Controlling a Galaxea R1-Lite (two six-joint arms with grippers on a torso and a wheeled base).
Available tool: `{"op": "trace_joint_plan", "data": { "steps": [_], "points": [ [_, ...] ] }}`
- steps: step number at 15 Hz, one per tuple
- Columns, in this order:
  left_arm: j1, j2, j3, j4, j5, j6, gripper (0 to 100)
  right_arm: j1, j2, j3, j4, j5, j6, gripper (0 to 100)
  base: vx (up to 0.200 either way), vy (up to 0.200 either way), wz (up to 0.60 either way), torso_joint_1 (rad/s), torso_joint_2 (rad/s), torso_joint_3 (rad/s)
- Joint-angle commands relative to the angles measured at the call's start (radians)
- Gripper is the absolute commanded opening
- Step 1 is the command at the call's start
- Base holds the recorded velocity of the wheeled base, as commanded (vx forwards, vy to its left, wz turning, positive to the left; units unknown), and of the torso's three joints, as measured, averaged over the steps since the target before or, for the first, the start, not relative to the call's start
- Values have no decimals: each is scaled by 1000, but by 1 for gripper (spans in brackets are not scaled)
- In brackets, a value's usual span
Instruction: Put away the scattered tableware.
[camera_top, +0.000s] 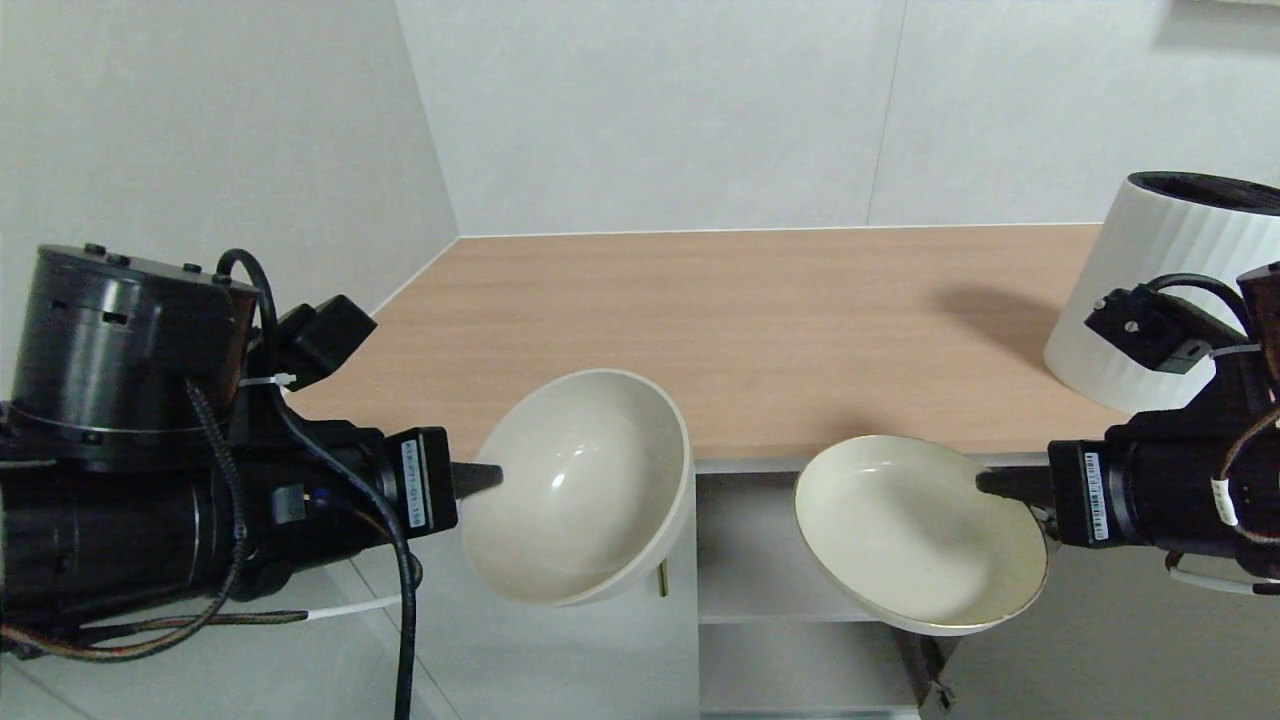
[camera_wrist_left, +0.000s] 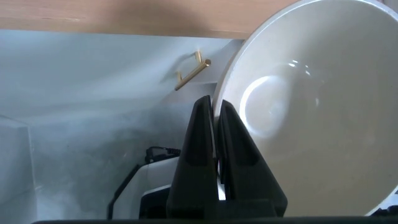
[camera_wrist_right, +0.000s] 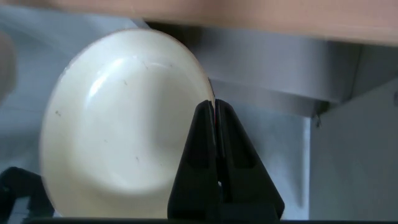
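Tilted bowl (camera_top: 585, 485) gripped by left claw (camera_top: 494, 477), shallow plate (camera_top: 915, 535) by right claw (camera_top: 982, 483), wooden countertop (camera_top: 750, 320) behind

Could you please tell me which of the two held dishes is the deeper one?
The bowl in the left gripper: its walls curve up steeply, while the plate in the right gripper is shallow and nearly flat.

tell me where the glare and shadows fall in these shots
Head view: a small bright glare spot inside the bowl, and a soft shadow on the counter beside the white container. Left wrist view: a ring-shaped glare in the bowl. Right wrist view: a bright narrow glare streak on the plate's upper left inner wall.
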Motion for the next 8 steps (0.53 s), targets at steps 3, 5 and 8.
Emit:
{"op": "trace_joint_plan", "data": {
  "steps": [3,5,8],
  "points": [
    [0,11,0,0,0,-1,0,-2,21,5,0,0,-11,0,0,0,0,-150,378,220],
    [0,11,1,0,0,-1,0,-2,24,5,0,0,-11,0,0,0,0,-176,454,273],
    [0,11,1,0,0,-1,0,-2,33,7,0,-2,-12,0,0,0,0,-167,460,294]
  ]
}}
